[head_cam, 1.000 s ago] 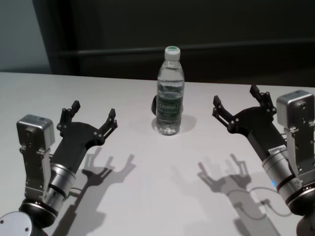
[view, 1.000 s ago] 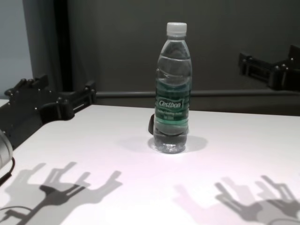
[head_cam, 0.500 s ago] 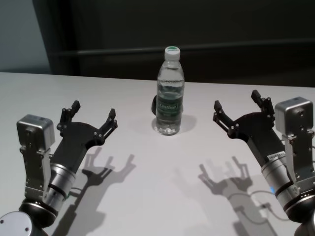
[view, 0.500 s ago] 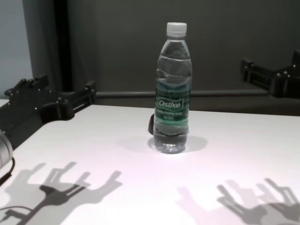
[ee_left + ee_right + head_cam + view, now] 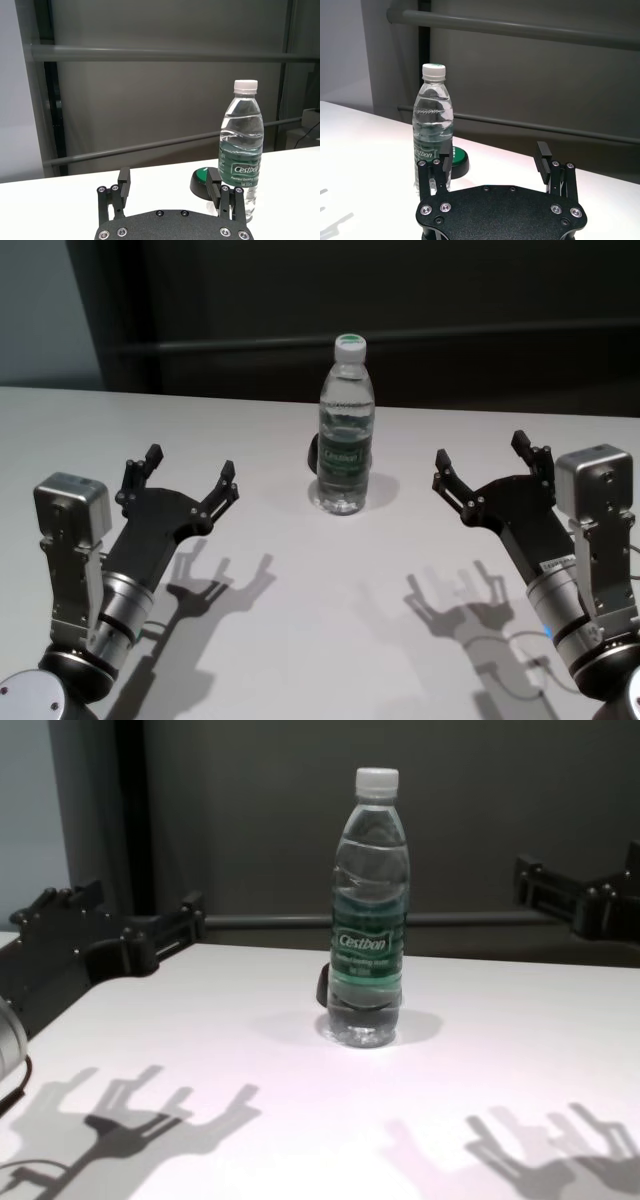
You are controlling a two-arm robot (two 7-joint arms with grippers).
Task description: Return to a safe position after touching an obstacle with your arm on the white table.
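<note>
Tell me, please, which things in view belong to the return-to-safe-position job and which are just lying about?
Part of the job:
- water bottle, upright, untouched
- white table
- right gripper, fingers open, beside the bottle and clear of it
- left gripper, fingers open, idle over the table's left side

Just lying about:
- black puck with a green top, on the table behind the bottle

Bottle [image 5: 346,430]: upright on the surface [image 5: 300,640], toward its far edge, midway between left and right.
Disc [image 5: 202,180]: just behind the bottle.
Left gripper [image 5: 185,480]: above the surface, toward its left edge.
Right gripper [image 5: 486,468]: toward its right edge.
</note>
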